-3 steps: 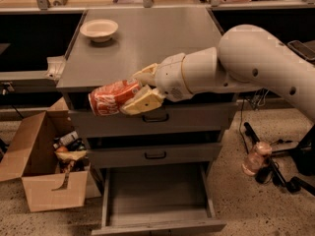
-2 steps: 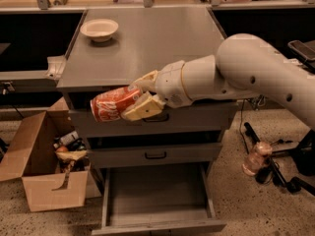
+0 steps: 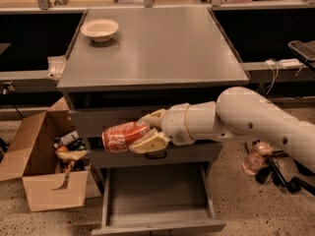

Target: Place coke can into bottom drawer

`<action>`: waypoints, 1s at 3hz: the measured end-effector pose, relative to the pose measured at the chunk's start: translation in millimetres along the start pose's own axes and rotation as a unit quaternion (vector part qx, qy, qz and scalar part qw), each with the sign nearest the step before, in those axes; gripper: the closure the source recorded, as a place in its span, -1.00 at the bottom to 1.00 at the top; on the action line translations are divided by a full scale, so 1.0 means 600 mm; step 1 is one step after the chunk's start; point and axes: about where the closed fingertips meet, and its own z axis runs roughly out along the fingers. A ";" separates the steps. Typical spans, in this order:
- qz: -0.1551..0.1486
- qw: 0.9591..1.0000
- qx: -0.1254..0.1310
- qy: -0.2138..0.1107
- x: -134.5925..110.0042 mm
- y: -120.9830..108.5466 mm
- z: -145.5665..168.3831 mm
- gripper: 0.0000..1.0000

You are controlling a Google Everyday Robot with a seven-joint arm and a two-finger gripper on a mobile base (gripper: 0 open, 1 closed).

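My gripper (image 3: 147, 131) is shut on the coke can (image 3: 122, 136), a red-orange can held lying on its side, its end pointing left. The gripper and can hang in front of the two upper grey drawers, above the left part of the bottom drawer (image 3: 157, 221). The bottom drawer is pulled open, a wide shallow grey tray with nothing seen inside it. My white arm (image 3: 246, 119) reaches in from the right.
A cream bowl (image 3: 100, 29) sits at the far left of the cabinet top (image 3: 162, 48). An open cardboard box (image 3: 42, 171) with clutter stands on the floor left of the cabinet. A plastic bottle (image 3: 256, 157) and cables lie on the floor at right.
The arm has moved down with the can, from level with the cabinet top's front edge to in front of the middle drawer, closer to the open bottom drawer.
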 end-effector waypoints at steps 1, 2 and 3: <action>0.039 0.999 -0.005 0.002 0.068 0.024 0.026 1.00; 0.040 0.999 -0.005 0.002 0.096 0.032 0.036 1.00; 0.058 0.998 -0.005 0.001 0.172 0.045 0.056 1.00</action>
